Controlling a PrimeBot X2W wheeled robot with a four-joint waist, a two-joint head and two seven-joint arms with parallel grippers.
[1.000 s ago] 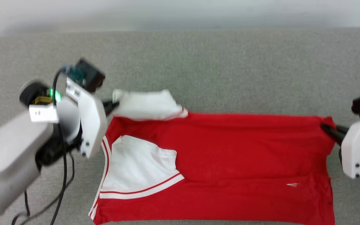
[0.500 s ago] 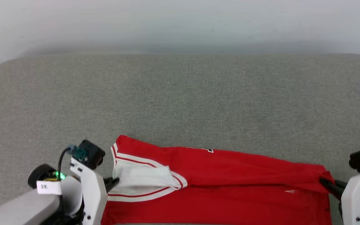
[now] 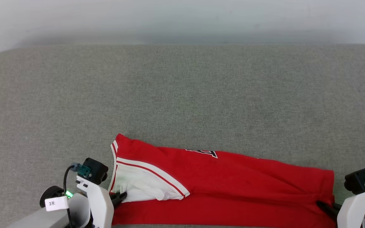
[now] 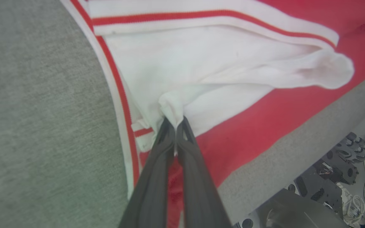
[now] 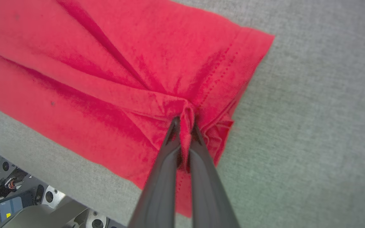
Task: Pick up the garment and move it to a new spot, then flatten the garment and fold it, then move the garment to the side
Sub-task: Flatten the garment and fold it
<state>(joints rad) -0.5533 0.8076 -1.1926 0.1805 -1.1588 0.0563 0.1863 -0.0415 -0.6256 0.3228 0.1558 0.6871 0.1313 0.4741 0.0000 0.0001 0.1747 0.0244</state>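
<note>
Our left gripper [image 4: 175, 123] is pressed together on a pinch of the white sleeve [image 4: 220, 60]; our right gripper [image 5: 185, 123] pinches the red hem [image 5: 230, 63]. The jersey [image 3: 233, 180] lies doubled lengthwise at the near edge of the grey cushion [image 3: 182, 95]. We should lower both pinches evenly, keeping the fold straight.

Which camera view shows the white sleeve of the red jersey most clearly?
The left wrist view: the white sleeve is close and large, pinched by the left gripper. The head view shows that sleeve small, at the red jersey's left end. The right wrist view shows the jersey's red hem instead, pinched by the right gripper.
</note>
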